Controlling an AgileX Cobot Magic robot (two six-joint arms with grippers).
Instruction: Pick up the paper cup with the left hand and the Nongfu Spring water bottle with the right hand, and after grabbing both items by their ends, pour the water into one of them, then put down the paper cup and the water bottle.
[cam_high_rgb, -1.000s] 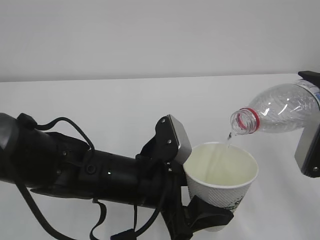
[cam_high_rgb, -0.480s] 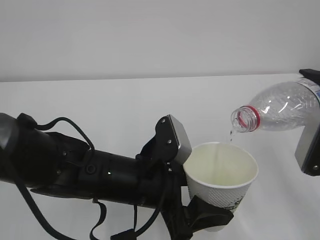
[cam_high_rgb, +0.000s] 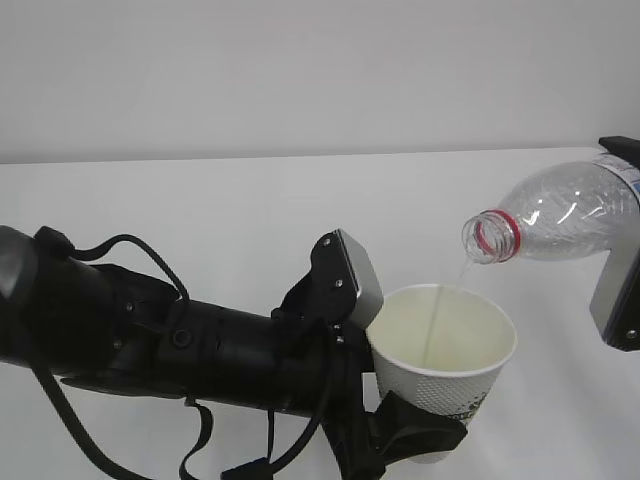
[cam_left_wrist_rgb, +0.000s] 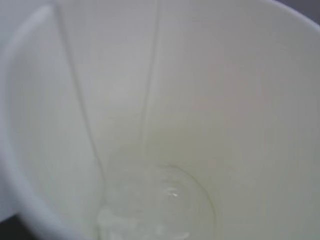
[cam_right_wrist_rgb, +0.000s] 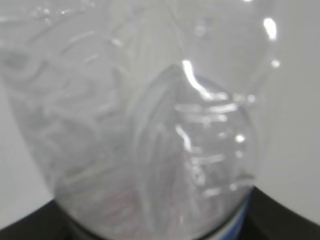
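Above the cup (cam_high_rgb: 442, 345), the bottle (cam_high_rgb: 555, 215) now pours a fuller stream than half a second ago. Left hand (cam_high_rgb: 400, 435) still grips the cup; right hand (cam_high_rgb: 620, 290) grips the bottle.

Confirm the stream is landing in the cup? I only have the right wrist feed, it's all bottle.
Observer: Yes. Exterior view shows a thin stream from the Nongfu Spring water bottle falling inside the rim of the paper cup.
Operator: Any water pooled yet?
Observer: Left wrist view shows a shallow puddle at the cup bottom, stream hitting near its middle.
Operator: Cup level?
Observer: Roughly upright, mouth up. The left pincer holds it near the base.
Operator: Bottle angle?
Observer: About horizontal, mouth dipped slightly toward the cup, above and right of the rim, not touching it.
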